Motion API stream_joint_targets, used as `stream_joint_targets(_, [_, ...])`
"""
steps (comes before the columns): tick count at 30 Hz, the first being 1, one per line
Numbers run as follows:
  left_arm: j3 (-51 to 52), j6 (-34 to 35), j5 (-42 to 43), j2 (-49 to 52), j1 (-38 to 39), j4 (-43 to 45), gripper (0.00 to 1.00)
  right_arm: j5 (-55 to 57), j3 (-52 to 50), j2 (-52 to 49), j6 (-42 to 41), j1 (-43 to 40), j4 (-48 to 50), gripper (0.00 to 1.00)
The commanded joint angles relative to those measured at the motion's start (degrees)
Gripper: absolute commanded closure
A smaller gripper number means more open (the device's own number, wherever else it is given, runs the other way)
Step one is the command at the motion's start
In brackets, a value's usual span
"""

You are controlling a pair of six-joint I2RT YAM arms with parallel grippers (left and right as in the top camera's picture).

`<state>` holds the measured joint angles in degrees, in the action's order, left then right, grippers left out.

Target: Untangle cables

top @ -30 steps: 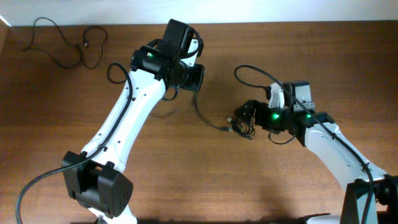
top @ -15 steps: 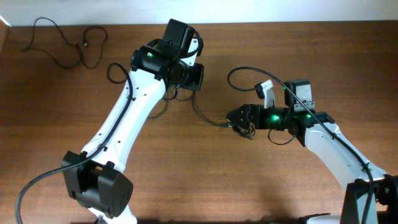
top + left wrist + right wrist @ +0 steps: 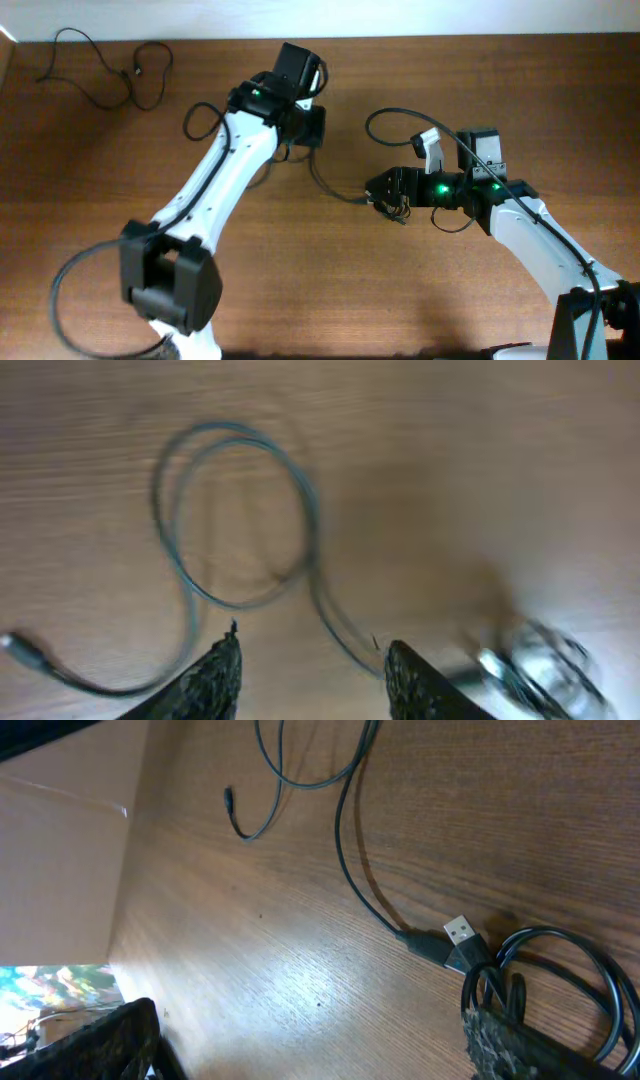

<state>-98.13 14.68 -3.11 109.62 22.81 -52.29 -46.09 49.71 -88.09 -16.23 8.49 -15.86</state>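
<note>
A: On the table (image 3: 250,270), taking the knot (image 3: 390,204) as marker: grippers?
B: Right gripper (image 3: 310,1020) at the knot, jaws wide, gripping nothing, one finger against the loops. Left gripper (image 3: 313,650) well apart from the knot, jaws parted and empty; view blurred.
A: Cables?
B: One strand (image 3: 322,182) runs from the knot toward the left gripper. A loose cable (image 3: 130,72) lies far from the knot. Plug (image 3: 458,932) is just beside it.
A: Advice?
B: Pin the knot, draw the strand slowly, and mind the plug snagging.
</note>
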Motion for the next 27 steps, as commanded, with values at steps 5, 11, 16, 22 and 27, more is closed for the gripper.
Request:
stream_joint_targets(5, [1.09, 5.6, -6.19, 7.96, -6.91, 3.02, 0.37, 2.1, 0.46, -0.26, 0.57, -0.26, -0.59, 0.02])
stream_joint_targets(11, [1.25, 3.58, 0.81, 10.84, -8.24, 4.35, 0.33, 2.89, 0.46, -0.26, 0.57, -0.26, -0.66, 0.02])
stream_joint_targets(16, [1.25, 3.72, 0.96, 13.64, -8.26, 5.16, 0.4, 3.28, 0.46, -0.26, 0.57, -0.26, -0.81, 0.02])
stream_joint_targets(22, [1.29, 3.72, 0.15, 16.44, -8.5, 6.25, 0.6, 3.26, 0.46, -0.26, 0.59, -0.26, -1.22, 0.01])
stream_joint_targets(27, [1.07, 3.67, 0.44, 16.24, -8.5, 6.32, 1.0, 5.14, 0.46, -0.26, 0.59, -0.26, -1.27, 0.02])
